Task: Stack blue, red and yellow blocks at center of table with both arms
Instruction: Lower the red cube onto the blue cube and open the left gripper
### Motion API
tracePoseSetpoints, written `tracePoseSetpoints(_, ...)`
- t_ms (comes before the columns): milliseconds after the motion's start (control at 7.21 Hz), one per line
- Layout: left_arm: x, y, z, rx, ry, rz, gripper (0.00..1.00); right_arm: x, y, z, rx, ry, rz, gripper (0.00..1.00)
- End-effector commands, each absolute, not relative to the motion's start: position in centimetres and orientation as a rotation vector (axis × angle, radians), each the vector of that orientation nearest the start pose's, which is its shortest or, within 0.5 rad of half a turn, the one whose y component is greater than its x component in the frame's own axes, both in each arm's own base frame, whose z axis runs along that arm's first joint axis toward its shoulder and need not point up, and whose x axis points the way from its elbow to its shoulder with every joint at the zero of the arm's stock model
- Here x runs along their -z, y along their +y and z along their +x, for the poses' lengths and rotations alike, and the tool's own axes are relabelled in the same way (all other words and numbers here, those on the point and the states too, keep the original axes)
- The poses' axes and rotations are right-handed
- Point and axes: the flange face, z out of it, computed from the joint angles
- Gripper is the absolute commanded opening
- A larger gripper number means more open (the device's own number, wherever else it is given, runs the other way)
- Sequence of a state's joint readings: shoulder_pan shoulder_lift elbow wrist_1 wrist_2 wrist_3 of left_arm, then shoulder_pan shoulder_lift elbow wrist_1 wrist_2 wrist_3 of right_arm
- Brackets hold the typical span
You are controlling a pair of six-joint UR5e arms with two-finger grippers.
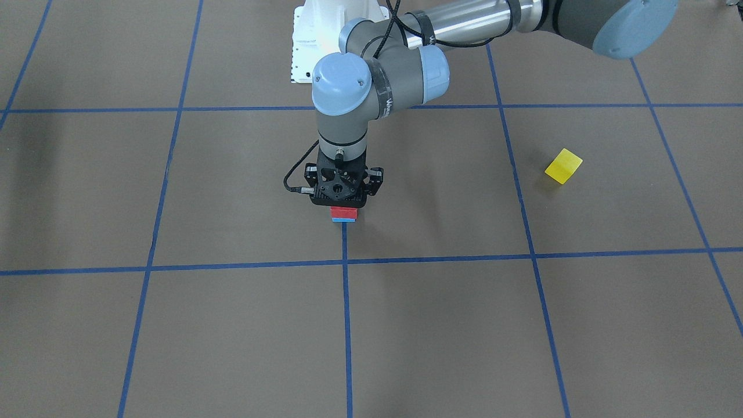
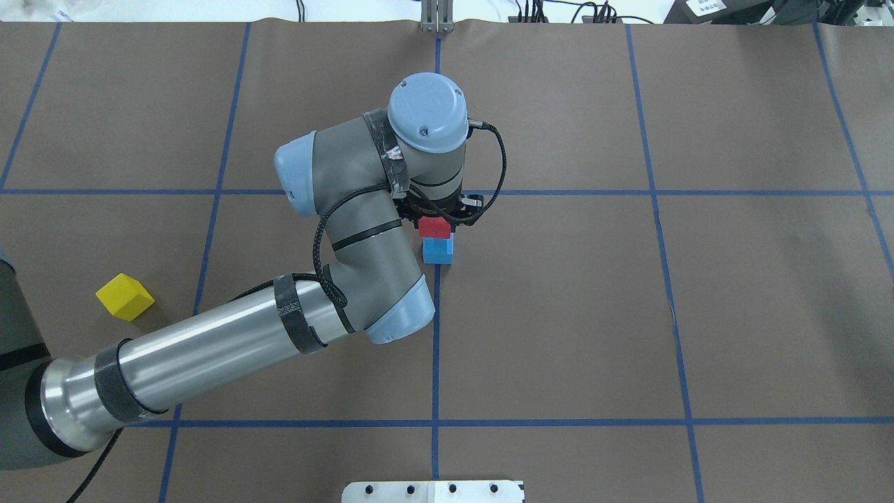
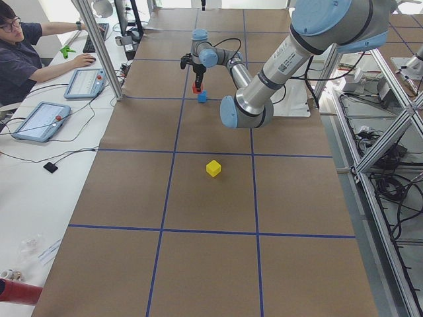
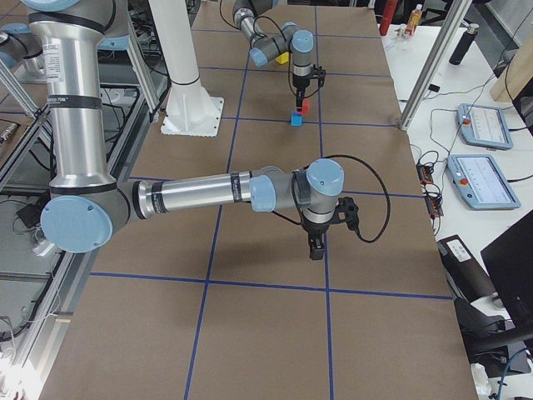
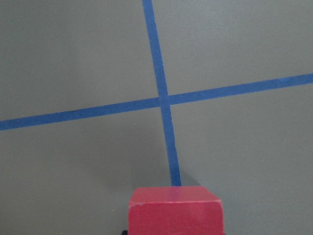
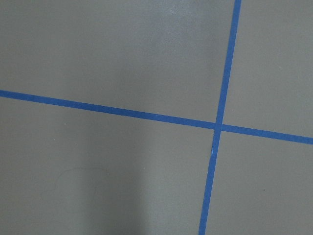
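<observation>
I see a flat brown tabletop [image 2: 698,314] ruled into large squares by thin blue tape lines [image 2: 436,349]. 2 cubes lie directly on it. The blue block [image 2: 438,251] sits on a tape line near the middle. The yellow block [image 2: 124,297] rests well apart, inside a square on the robot's left. A white pedestal base [image 1: 307,40] stands at the robot's edge.

The table [image 2: 768,314] is a matt brown, paper-like sheet. The arm tube [image 2: 209,349] is polished metal, the joint cap [image 2: 427,112] smooth plastic. The red block [image 2: 434,228] and yellow block [image 2: 124,296] are matt.
</observation>
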State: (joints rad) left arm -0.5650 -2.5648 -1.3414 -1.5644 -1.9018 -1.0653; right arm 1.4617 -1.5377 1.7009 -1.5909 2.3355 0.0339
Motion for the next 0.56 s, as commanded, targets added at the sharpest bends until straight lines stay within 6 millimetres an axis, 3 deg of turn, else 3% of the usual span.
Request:
tracePoseSetpoints(0, -12.29, -49.80, 60.48, -0.034, 0.805, 0.089, 0.00, -57.99, -51.42, 0.92, 0.125, -0.772, 0.083, 1.00)
tracePoseSetpoints(416, -12.46, -49.41, 60.76, -0.018, 0.805, 0.076, 0.00, -58.01, -51.41, 0.92, 0.124, -0.772, 0.081, 1.00)
